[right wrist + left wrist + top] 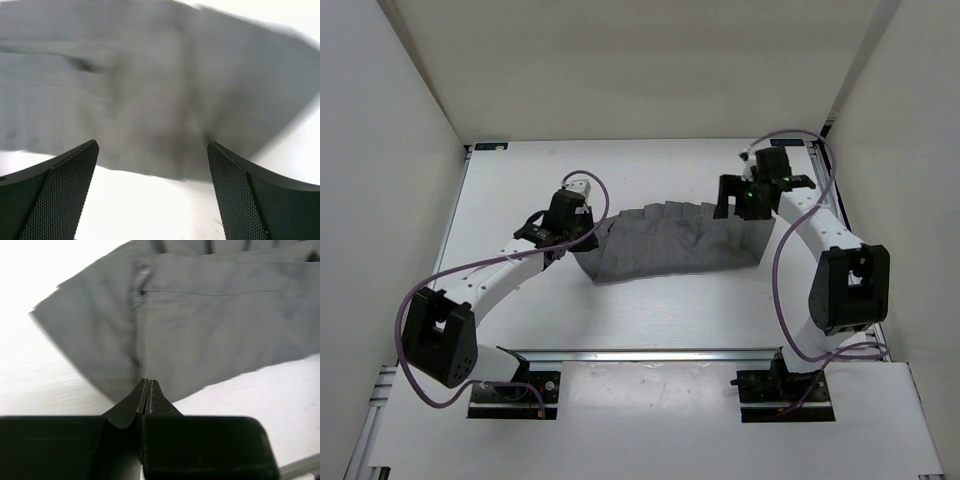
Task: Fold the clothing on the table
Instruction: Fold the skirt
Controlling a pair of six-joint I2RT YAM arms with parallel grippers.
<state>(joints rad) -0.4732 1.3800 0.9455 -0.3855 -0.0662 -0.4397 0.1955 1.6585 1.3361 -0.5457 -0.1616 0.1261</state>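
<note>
The left gripper (148,391) is shut and empty above the skirt (670,245); the right gripper (152,150) gapes wide open over it.

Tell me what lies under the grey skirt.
The skirt rests on the white table, which shows all round it. Anything directly beneath the fabric is covered from view.

Your top view looks down from high behind over the whole counter (650,315); both wrist views face forward, close on the skirt (670,245) all three share.
</note>
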